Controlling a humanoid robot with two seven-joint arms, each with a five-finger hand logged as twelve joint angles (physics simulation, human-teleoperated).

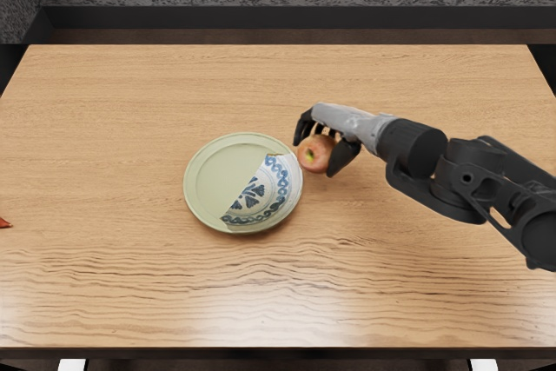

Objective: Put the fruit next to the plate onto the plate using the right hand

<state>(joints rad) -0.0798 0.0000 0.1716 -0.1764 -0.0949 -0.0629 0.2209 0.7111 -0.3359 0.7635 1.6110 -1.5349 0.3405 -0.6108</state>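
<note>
Plate (228, 182), pale green with a blue-patterned part, lies flat on the wooden table (122, 110). The robot's right hand (328, 132), its arm entering from the right, has its dark fingers (343, 155) curled around an apple (314, 155), clasping it from above. The apple sits between those fingers, just beside the plate's right rim and outside it.

The plate (213, 182) lies mid-desk (130, 102); the apple (314, 158) sits just right of its rim, clasped by the right robot hand (333, 132).
</note>
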